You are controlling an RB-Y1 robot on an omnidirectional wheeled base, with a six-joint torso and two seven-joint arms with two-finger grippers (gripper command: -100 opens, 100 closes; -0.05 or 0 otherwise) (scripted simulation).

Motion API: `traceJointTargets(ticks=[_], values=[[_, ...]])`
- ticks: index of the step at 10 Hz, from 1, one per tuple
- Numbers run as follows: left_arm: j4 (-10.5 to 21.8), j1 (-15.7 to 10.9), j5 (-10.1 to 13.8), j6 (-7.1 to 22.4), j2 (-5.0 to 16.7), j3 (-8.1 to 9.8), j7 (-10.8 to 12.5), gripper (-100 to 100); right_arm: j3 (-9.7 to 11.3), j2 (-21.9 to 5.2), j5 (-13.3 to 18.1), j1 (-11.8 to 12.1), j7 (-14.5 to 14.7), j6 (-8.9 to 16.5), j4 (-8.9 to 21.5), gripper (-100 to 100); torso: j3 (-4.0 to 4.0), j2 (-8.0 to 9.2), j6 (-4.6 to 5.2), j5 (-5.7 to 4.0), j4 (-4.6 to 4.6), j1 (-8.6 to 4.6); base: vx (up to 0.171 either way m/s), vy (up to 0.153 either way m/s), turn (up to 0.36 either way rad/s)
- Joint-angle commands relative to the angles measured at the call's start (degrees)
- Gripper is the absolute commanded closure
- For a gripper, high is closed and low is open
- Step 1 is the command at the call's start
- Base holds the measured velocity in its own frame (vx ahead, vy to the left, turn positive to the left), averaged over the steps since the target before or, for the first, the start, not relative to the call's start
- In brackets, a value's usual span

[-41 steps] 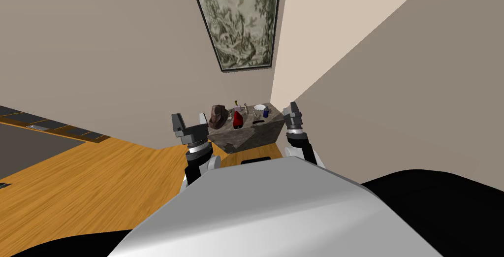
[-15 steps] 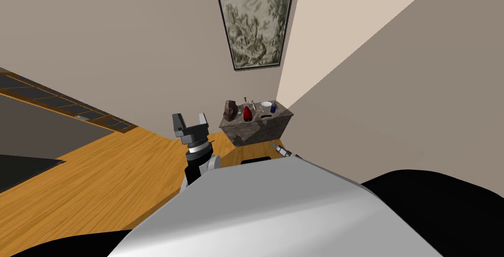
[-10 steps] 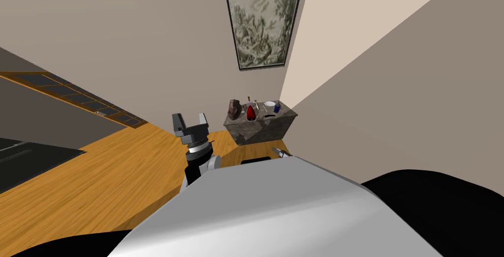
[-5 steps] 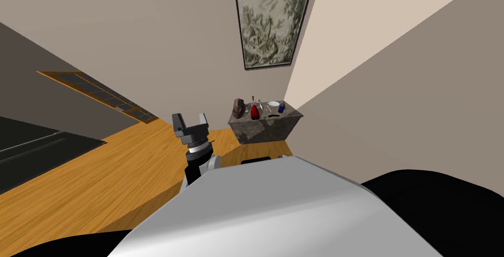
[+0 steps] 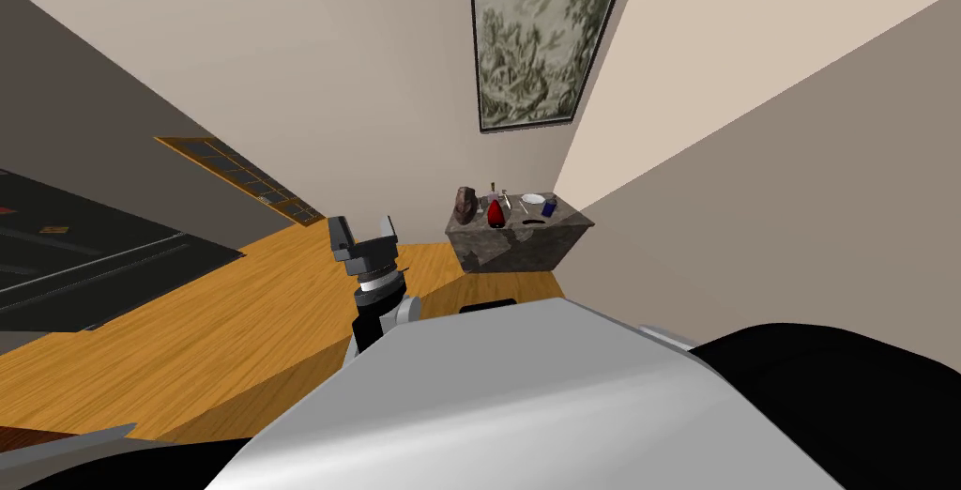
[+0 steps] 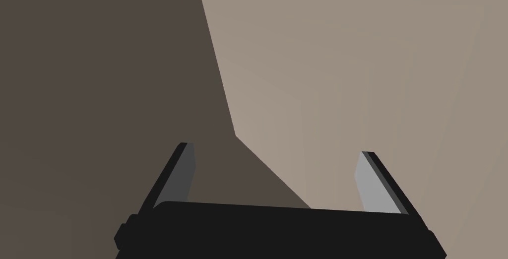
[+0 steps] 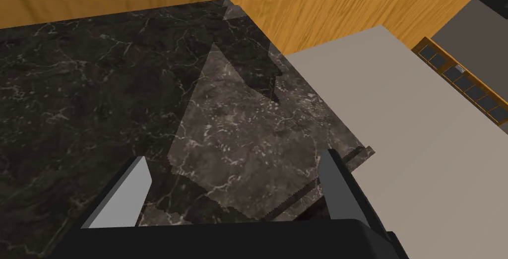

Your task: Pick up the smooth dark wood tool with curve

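Note:
The dark curved tool lies small on the front part of a dark marble table standing in the corner of the room, far ahead of me. My left gripper is held up to the left of the table and well short of it. Its fingers stand open with nothing between them. My right gripper is also open and holds nothing. It looks at a dark marble surface with white veins.
On the table also stand a brown lump, a red object, a white plate and a blue object. A framed picture hangs above. Wood floor lies between me and the table. Walls close in on the right.
The whole head view has swung and rolled, so the table now sits further right and smaller. My right gripper has sunk out of the head view. The left gripper holds its place.

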Motion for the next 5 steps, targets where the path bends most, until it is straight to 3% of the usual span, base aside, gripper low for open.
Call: traceJointTargets(ticks=[1,4,5], values=[[0.0,0.0,0.0,0.0,0.0,0.0,0.0,0,0.72,-2.52,0.88,-0.23,0.62,-0.27,2.18,-100,0.0,0.0,0.0,0.0,0.0,0.0,0.02,0.058,0.095],[0.0,0.01,0.0,0.0,0.0,0.01,0.0,0,2.73,-7.45,3.88,-1.1,2.51,-2.07,7.87,-100,-0.03,-0.05,0.03,-0.01,-0.01,-0.08,0.038,0.063,0.16],[0.0,0.0,0.0,0.0,0.0,0.0,0.0,0,2.73,-9.04,3.88,-1.1,2.51,-2.07,7.87,-100,-0.05,-0.09,-0.01,-0.01,-0.02,-0.06,0.034,0.047,0.095]])
